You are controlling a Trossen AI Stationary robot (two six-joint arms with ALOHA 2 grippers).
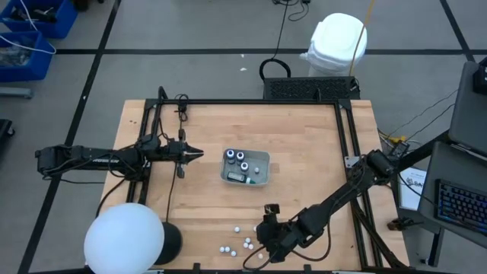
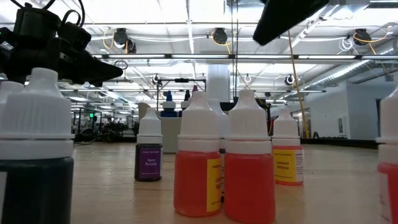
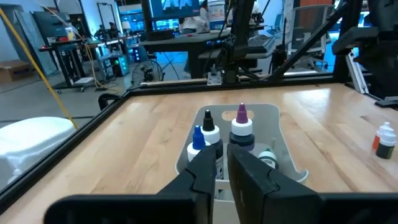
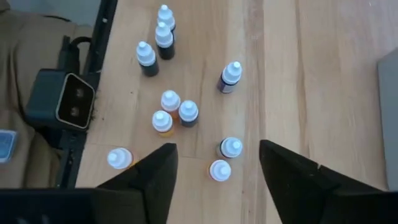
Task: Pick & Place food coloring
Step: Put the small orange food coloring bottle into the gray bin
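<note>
Right gripper (image 4: 214,163) hangs wide open and empty over the loose food coloring bottles (image 4: 171,112) near the desk's front edge, so I'd judge it must descend onto one next.

Bottles (image 1: 242,159) in tray (image 1: 262,179) mid-table, loose bottles (image 1: 237,245) near front edge

Both arms (image 1: 91,158) are black, jointed, with black cables alongside; the fingers (image 4: 292,171) are dark, wedge-shaped.
</note>
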